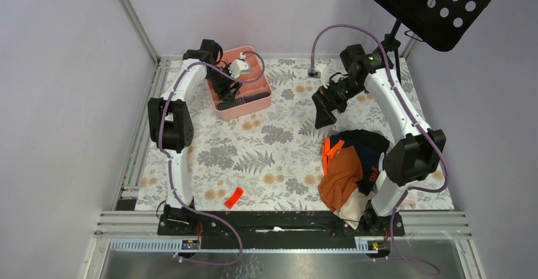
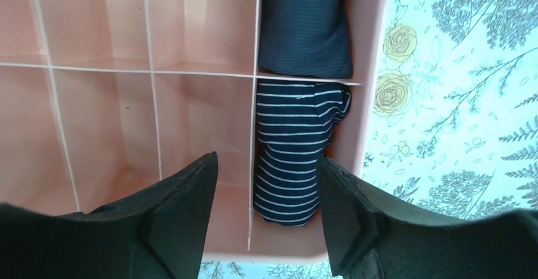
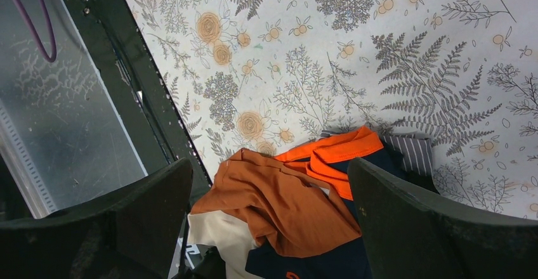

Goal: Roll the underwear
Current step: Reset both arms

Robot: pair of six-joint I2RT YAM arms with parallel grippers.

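A pink divided box (image 1: 255, 105) stands at the back left of the floral mat. In the left wrist view, rolled navy underwear with thin white stripes (image 2: 293, 155) lies in a right-hand compartment of the box (image 2: 371, 101). A plain navy roll (image 2: 306, 25) fills the compartment beyond it. My left gripper (image 2: 266, 158) hangs open just above the striped roll, its fingers apart from the cloth. My right gripper (image 3: 269, 165) is open and holds nothing. It hovers (image 1: 323, 111) over the mat just beyond a clothes pile.
The pile at the right holds an orange-brown garment (image 3: 285, 196), a navy piece with a bright orange band (image 3: 342, 155), grey striped cloth (image 3: 412, 152) and cream cloth (image 3: 216, 234). A small red object (image 1: 233, 196) lies near the front edge. A black perforated stand (image 1: 438, 0) overhangs the back right.
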